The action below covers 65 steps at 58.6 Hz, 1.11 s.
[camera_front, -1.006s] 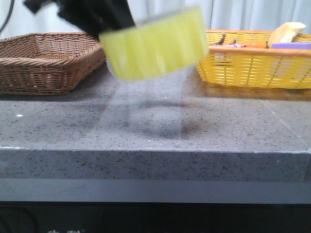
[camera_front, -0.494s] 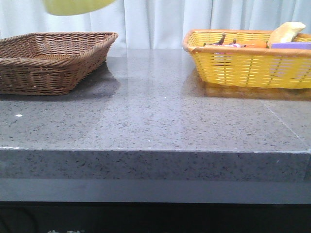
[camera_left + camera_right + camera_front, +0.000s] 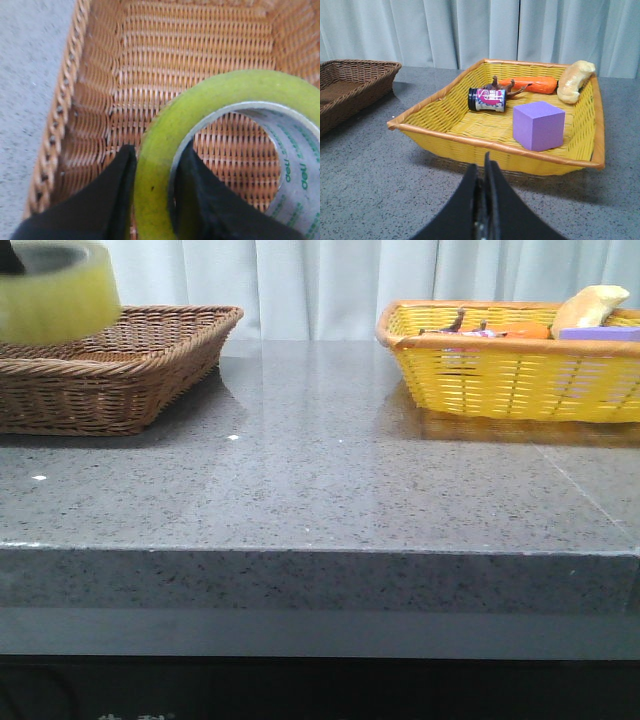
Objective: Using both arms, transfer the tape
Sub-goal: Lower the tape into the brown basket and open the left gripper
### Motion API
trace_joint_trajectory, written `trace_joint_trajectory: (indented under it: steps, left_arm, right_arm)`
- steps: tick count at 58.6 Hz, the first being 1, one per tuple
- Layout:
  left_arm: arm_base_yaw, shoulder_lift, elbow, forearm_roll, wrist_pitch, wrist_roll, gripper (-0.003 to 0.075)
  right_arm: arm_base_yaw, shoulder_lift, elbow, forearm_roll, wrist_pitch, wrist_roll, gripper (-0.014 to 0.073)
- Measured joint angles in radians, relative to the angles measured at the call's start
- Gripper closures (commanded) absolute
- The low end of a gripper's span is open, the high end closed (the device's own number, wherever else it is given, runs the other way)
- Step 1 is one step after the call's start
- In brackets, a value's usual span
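The tape (image 3: 58, 290), a wide translucent yellow roll, hangs over the brown wicker basket (image 3: 150, 350) at the far left in the front view. In the left wrist view my left gripper (image 3: 156, 165) is shut on the tape's (image 3: 160, 145) wall, one finger outside and one inside the white core with green lettering, above the basket's woven floor (image 3: 175, 65). The left arm itself is almost all out of the front view. My right gripper (image 3: 484, 172) is shut and empty, well above the height of the grey table, pointing toward the yellow basket (image 3: 445, 132) from well back.
The yellow basket (image 3: 510, 370) at the right holds a purple block (image 3: 538, 125), a small can (image 3: 486, 99), an orange carrot-like thing (image 3: 530, 85) and a bread-like piece (image 3: 574, 80). The grey stone table (image 3: 330, 490) has a front edge near the camera.
The tape, held near the middle a second ago, rose and moved left out of the top of view, and now hangs lower over the brown basket at the far left.
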Motion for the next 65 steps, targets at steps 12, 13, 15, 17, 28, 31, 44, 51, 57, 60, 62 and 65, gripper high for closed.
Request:
trace_joint_trajectory:
  steps: [12,13,15,17,28,31,44,51,57,60,62,65]
  left_arm:
    - [0.0,0.081,0.0,-0.002,0.0,0.0,0.0586]
    - [0.0,0.085,0.0,-0.002,0.0,0.0,0.0556]
    - [0.0,0.086,0.0,-0.002,0.0,0.0,0.0501]
    - [0.0,0.087,0.0,-0.002,0.0,0.0,0.0445]
    - [0.0,0.069,-0.004,-0.008,-0.014,0.0,0.0271]
    - [0.0,0.059,-0.004,-0.008,-0.014,0.0,0.0276]
    - [0.0,-0.036,-0.001,-0.009,-0.014,0.0,0.0402]
    - [0.0,-0.127,0.042,-0.009,-0.031,0.0,0.0545]
    - [0.0,-0.218,0.124,-0.009,-0.072,0.0,0.067]
    - [0.0,-0.264,0.174,-0.009,-0.098,0.0,0.0722]
    - [0.0,-0.297,0.213,-0.009,-0.117,0.0,0.0738]
    - [0.0,-0.352,0.278,-0.009,-0.157,0.0,0.074]
  right_arm:
    - [0.0,0.0,0.0,0.0,0.0,0.0,0.0704]
    - [0.0,0.0,0.0,0.0,0.0,0.0,0.0704]
    - [0.0,0.0,0.0,0.0,0.0,0.0,0.0704]
    - [0.0,0.0,0.0,0.0,0.0,0.0,0.0704]
    - [0.0,0.0,0.0,0.0,0.0,0.0,0.0704]
    - [0.0,0.0,0.0,0.0,0.0,0.0,0.0704]
    - [0.0,0.0,0.0,0.0,0.0,0.0,0.0704]
    - [0.0,0.0,0.0,0.0,0.0,0.0,0.0704]
    - [0.0,0.0,0.0,0.0,0.0,0.0,0.0704]
    - [0.0,0.0,0.0,0.0,0.0,0.0,0.0704]
    - [0.0,0.0,0.0,0.0,0.0,0.0,0.0704]
    - [0.0,0.0,0.0,0.0,0.0,0.0,0.0704]
